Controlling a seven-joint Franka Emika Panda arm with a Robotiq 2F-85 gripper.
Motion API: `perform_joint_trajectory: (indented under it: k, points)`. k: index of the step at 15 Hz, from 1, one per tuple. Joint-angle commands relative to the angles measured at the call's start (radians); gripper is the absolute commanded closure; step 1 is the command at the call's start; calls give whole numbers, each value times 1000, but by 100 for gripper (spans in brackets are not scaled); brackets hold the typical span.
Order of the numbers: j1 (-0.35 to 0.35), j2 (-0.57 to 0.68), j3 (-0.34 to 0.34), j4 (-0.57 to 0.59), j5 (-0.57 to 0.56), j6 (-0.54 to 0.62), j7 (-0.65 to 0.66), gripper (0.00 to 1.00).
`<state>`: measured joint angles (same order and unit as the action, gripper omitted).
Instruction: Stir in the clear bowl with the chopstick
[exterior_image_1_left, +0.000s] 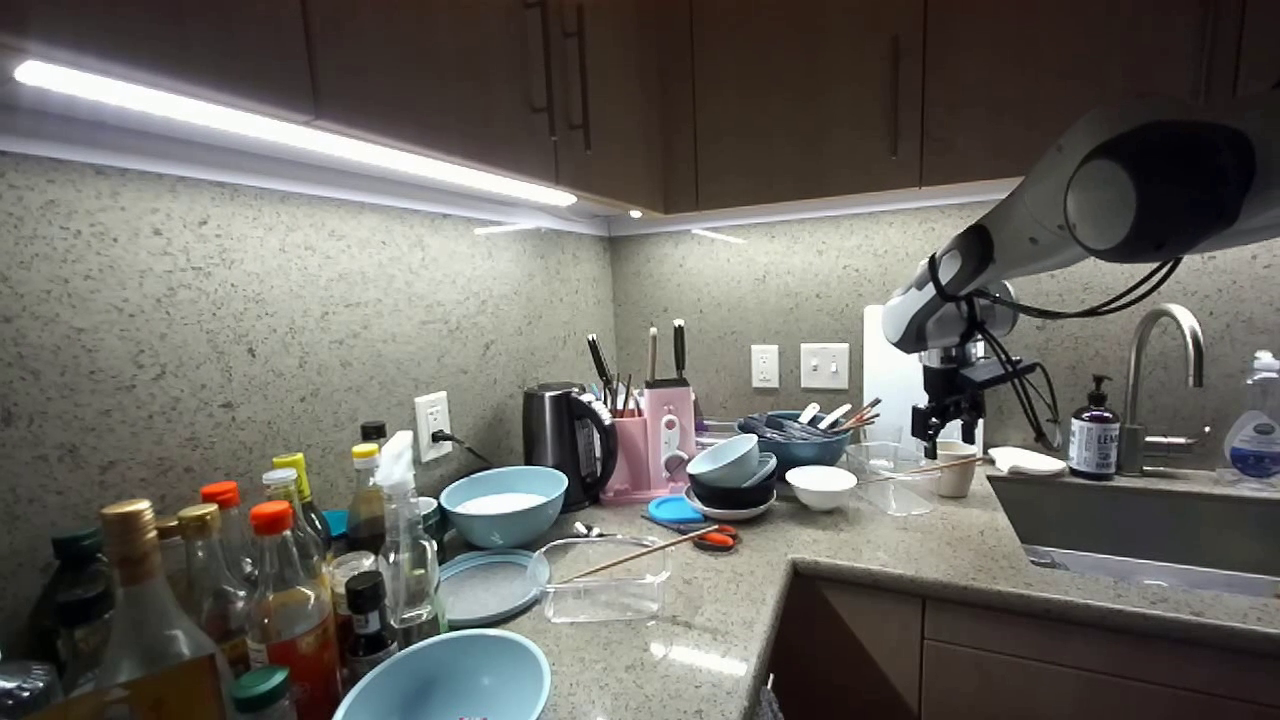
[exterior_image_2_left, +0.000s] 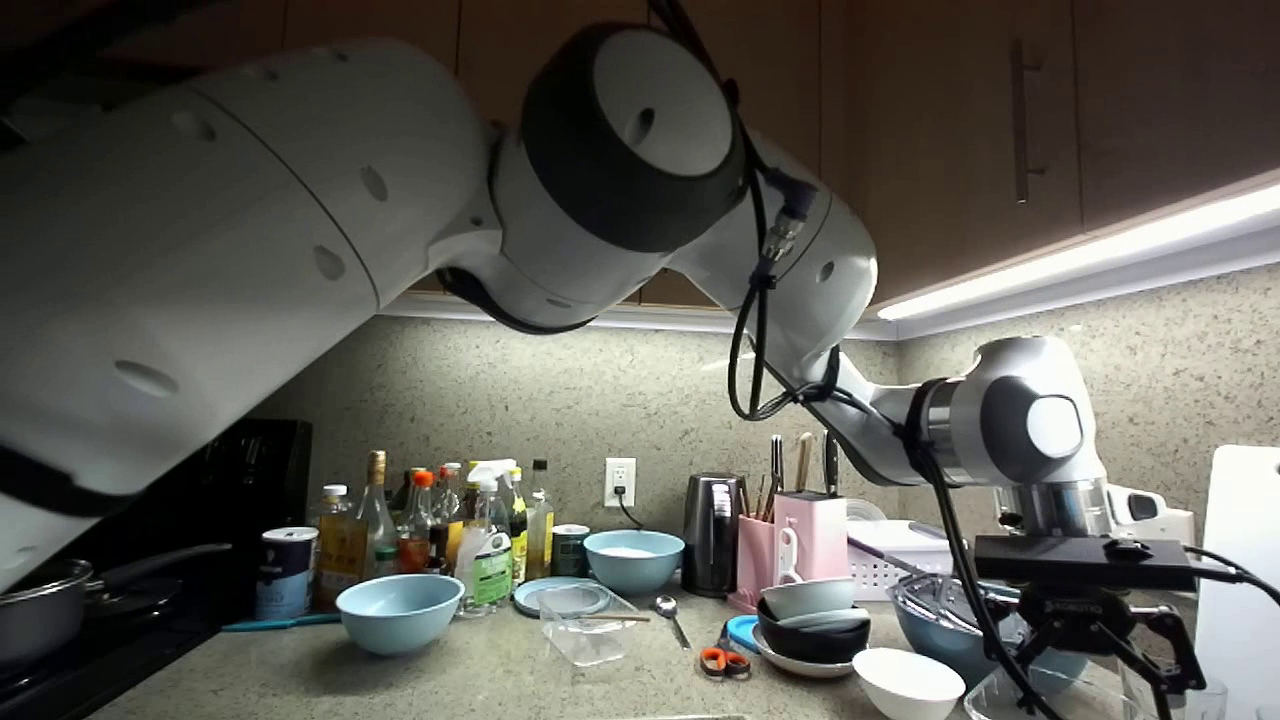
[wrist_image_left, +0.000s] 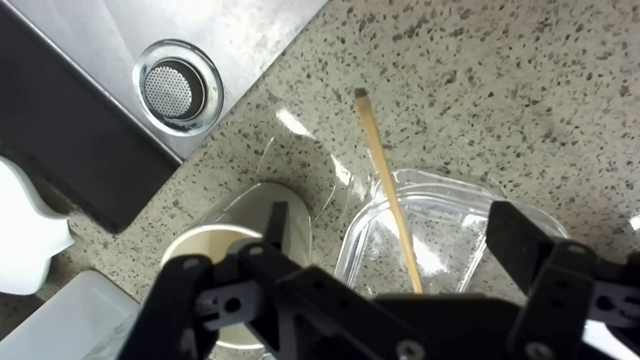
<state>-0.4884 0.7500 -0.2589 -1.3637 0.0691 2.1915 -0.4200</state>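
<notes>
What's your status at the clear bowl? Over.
End effector open above chopstick. Chopstick ungripped, jutting over rim of clear bowl. Possible obstruction: pale cup close beside bowl.

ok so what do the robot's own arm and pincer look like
The arm is whitish and rounded, black at some joints, with black cables running along it. The pincer is black and angular, with jointed linkages and round bolt heads.
</notes>
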Motion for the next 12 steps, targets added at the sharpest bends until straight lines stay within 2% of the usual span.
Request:
perform_joint_trajectory:
  k: [1, 3, 5, 6, 12]
  points:
    - [-31, 41, 36, 97, -22, -147, 18, 0]
    - [-34, 54, 42, 128, -21, -221, 19, 0]
    - [-38, 70, 46, 163, -20, -294, 18, 4]
    - [-42, 79, 47, 183, -18, -339, 23, 24]
    - [-91, 119, 68, 285, 15, -528, 21, 63]
